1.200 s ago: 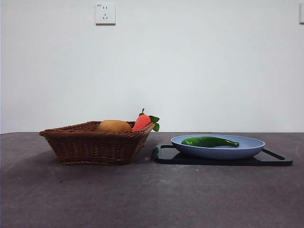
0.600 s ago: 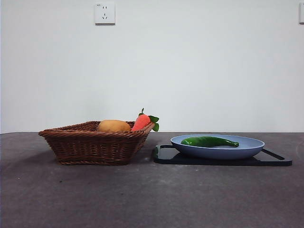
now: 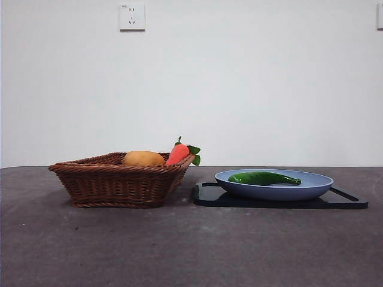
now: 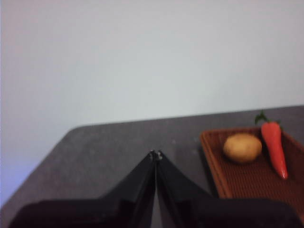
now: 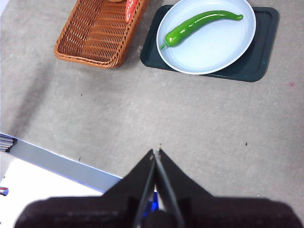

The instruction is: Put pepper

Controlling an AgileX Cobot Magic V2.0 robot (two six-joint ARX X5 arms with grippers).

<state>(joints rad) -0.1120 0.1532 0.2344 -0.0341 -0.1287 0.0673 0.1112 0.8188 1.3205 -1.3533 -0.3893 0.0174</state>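
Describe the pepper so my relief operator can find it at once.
Find the black tray beside the wicker basket; a blue plate sits on it. The pepper lies alone in that plate: long, slim, glossy green, unlike the basket's orange carrot and tan potato.

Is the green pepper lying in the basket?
No, the pepper lies on the blue plate, beside the basket.

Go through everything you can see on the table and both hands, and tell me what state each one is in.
pepper: lying in the blue plate, not held.
blue plate: upright on the dark tray, holding only the pepper.
dark tray: flat on the table, beside the basket.
wicker basket: upright, holding the potato and carrot.
potato: resting in the basket.
carrot: lying in the basket.
left hand: shut, empty.
right hand: shut, empty, above the table.
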